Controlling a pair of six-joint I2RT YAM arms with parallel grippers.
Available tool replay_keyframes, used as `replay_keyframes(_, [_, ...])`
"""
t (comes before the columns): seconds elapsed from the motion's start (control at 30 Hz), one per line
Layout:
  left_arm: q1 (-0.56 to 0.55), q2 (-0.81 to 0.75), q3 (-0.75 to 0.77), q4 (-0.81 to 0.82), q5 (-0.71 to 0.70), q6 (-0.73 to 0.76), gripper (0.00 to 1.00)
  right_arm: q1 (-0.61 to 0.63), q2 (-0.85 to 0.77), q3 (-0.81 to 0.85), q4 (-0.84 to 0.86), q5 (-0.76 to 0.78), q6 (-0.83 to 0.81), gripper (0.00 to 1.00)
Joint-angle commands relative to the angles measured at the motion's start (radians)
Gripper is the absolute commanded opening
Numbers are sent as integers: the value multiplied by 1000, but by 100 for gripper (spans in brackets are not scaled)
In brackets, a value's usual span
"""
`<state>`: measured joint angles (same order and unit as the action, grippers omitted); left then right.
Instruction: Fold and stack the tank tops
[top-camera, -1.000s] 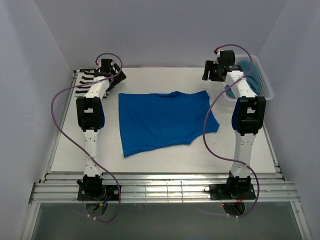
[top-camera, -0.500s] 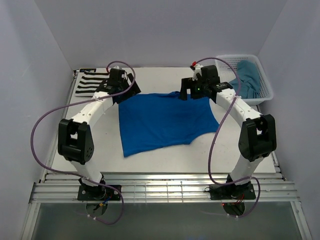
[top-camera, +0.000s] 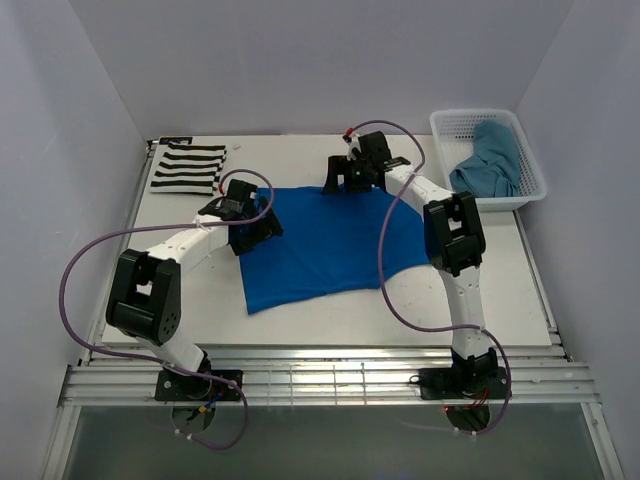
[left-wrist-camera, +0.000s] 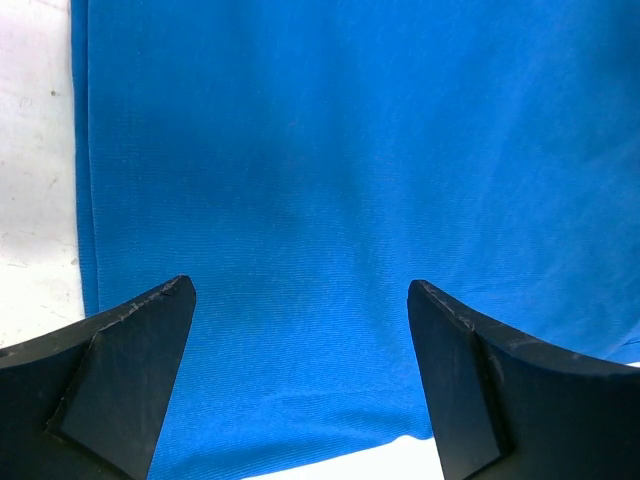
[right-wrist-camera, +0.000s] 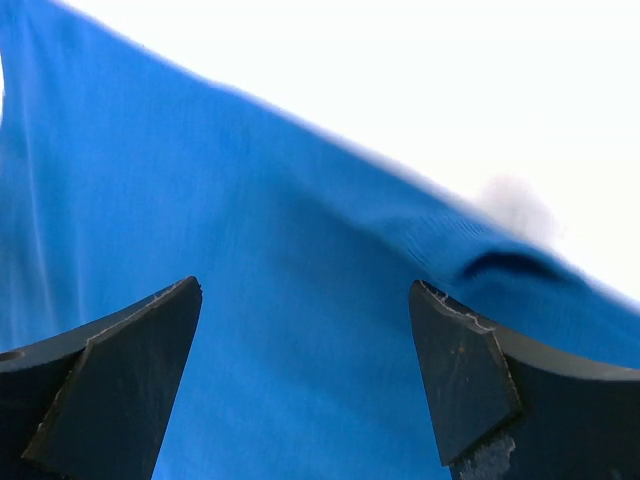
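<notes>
White tabletop (top-camera: 330, 325) around blue tank top (top-camera: 320, 250)

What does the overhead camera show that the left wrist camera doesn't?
Only the overhead view shows the striped top at the far left, the teal top in the basket, and the right gripper. Only the left wrist view shows the cloth's fine knit up close. Both show the blue top lying flat, with the left gripper open over it.
</notes>
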<state>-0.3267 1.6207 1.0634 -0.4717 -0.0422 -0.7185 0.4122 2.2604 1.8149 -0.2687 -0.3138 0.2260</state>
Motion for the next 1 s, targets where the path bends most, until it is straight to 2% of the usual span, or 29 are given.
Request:
replay_keyframes(0.0, [2, -55, -22, 15, 11, -12, 98, -3, 74, 173, 60, 22, 54, 90])
replay_keyframes(0.03, [2, -56, -32, 13, 13, -9, 98, -9, 141, 270, 63, 44, 62, 90])
replay_keyframes(0.17, [2, -68, -48, -11, -11, -7, 98, -50, 304, 487, 71, 53, 137, 90])
replay_keyframes(0.23, [2, -81, -49, -25, -8, -10, 98, -82, 335, 503, 106, 20, 196, 90])
replay_keyframes(0.33, [2, -102, -66, -27, 1, -18, 98, -116, 282, 416, 230, -37, 239, 90])
replay_keyframes(0.4, [2, -111, -74, -28, 4, -18, 98, -124, 243, 408, 218, -34, 207, 90])
replay_keyframes(0.57, [0, -177, -97, -30, -1, -38, 98, -133, 32, 345, 149, 33, 69, 90])
replay_keyframes(0.7, [-3, -240, -134, -39, 7, -58, 98, -135, -166, 157, 92, 100, -20, 90])
replay_keyframes(0.8, [-14, -265, -171, -27, 25, -81, 98, -133, -347, -98, 71, 162, -24, 90])
replay_keyframes(0.83, [-15, -262, -175, -22, 25, -81, 98, -135, -436, -244, 78, 174, -17, 90])
replay_keyframes(0.9, [-15, -239, -172, -9, -7, -82, 98, -135, -557, -392, 92, 186, 9, 90])
replay_keyframes(0.97, [-15, -203, -143, 5, -27, -81, 98, -135, -617, -574, 120, 205, 29, 90])
